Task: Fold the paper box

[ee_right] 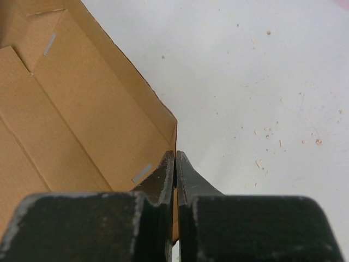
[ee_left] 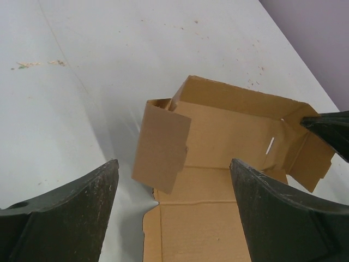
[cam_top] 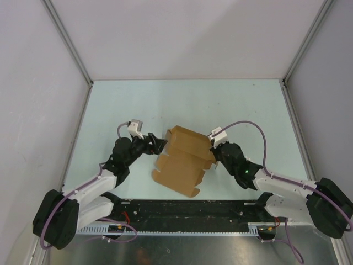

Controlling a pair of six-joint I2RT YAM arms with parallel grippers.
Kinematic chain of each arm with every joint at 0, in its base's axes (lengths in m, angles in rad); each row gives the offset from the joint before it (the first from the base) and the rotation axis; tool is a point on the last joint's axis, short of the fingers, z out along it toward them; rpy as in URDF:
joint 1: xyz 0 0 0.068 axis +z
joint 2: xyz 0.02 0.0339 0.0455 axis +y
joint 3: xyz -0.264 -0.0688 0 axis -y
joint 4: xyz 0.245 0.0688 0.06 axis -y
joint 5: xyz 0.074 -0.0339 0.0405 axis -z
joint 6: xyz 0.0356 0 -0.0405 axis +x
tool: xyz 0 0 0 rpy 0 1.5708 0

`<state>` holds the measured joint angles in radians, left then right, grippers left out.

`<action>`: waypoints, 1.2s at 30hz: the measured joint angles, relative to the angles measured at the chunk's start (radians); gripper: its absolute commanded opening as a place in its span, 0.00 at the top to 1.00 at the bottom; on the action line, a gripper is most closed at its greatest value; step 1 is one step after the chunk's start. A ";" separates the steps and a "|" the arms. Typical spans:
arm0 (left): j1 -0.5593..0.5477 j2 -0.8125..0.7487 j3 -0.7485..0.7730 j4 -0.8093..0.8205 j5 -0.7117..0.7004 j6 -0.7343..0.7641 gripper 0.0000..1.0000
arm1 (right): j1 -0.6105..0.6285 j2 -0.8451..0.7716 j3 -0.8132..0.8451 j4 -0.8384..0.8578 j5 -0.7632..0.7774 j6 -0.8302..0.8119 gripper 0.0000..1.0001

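The paper box (cam_top: 185, 160) is a brown cardboard mailer lying half folded in the middle of the table, with its side walls raised and a loose flap (ee_left: 162, 144) standing up at its left end. My left gripper (cam_top: 158, 146) hangs at that left end, open, with its fingers (ee_left: 71, 213) wide on either side of the flap and the box floor (ee_left: 207, 218), touching neither. My right gripper (ee_right: 175, 154) is shut on the upright right wall of the box (ee_right: 109, 125), with the cardboard edge pinched between its fingers. Its dark fingertip (ee_left: 330, 128) shows at the far end in the left wrist view.
The pale table (cam_top: 187, 105) is enclosed by white walls with metal corner posts (cam_top: 69, 41). A black rail (cam_top: 187, 212) runs along the near edge between the arm bases. Small crumbs (ee_right: 262, 164) are scattered on the surface to the right of the box.
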<state>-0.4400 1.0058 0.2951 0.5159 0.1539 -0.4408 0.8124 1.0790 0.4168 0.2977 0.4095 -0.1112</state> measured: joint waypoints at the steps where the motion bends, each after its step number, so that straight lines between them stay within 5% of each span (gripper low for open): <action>1: 0.000 0.006 0.000 0.006 0.009 0.006 0.14 | 0.013 0.000 -0.010 0.024 0.013 -0.010 1.00; 15: 0.134 0.079 -0.010 0.109 0.176 0.031 0.21 | 0.036 -0.099 -0.087 0.187 0.103 -0.118 0.99; 36: 0.107 0.168 -0.129 0.472 0.407 0.019 0.27 | 0.051 -0.208 -0.207 0.282 0.060 -0.277 0.96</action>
<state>-0.3332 1.1740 0.1658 0.9878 0.5606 -0.4221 0.8631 0.8715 0.2100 0.5797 0.4690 -0.3885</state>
